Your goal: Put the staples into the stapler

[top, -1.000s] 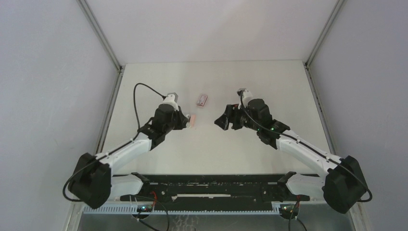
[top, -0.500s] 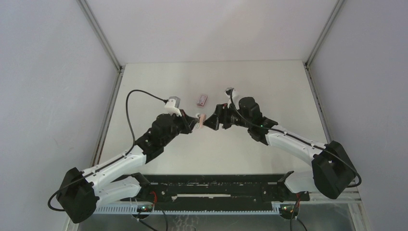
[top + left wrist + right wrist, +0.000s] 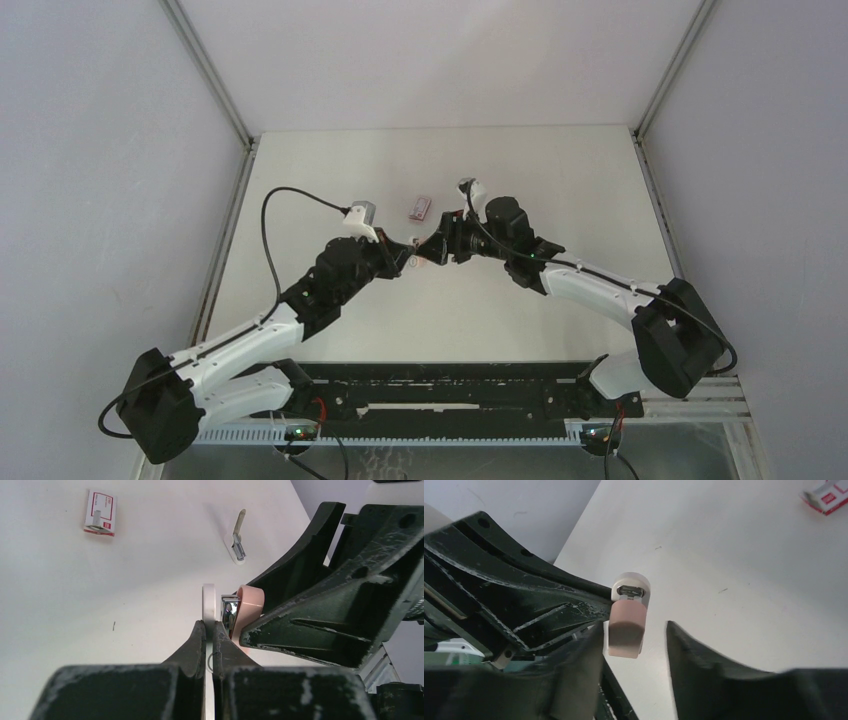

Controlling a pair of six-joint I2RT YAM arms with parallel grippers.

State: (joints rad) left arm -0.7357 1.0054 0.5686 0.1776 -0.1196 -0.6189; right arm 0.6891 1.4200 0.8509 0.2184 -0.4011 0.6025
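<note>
A white table (image 3: 560, 200) is filling the floor of a booth. Pale grey walls (image 3: 100, 150) are rising on three sides, and metal posts (image 3: 210, 75) are running up from its far corners. Both arms are reaching in over the table and meeting a little left of its centre.

The left gripper (image 3: 210, 625) is pinching the thin white base of a small stapler (image 3: 248, 611) with its fingers all but together. It is holding the stapler with the pink top and the metal channel facing the other arm.

The right gripper (image 3: 634, 630) is standing partly spread around the stapler's pink end. One finger is sitting just beside the pink body, though I cannot tell whether it is touching. The other finger is showing a plain gap.

The carton of staples (image 3: 100, 519), red with a white label, is lying flat on the table toward the far edge. It is sitting just beyond the two grippers and apart from both, and the strips themselves are not showing. A small white-and-metal piece (image 3: 239, 542) is lying on the table some way to the side of the carton.
</note>
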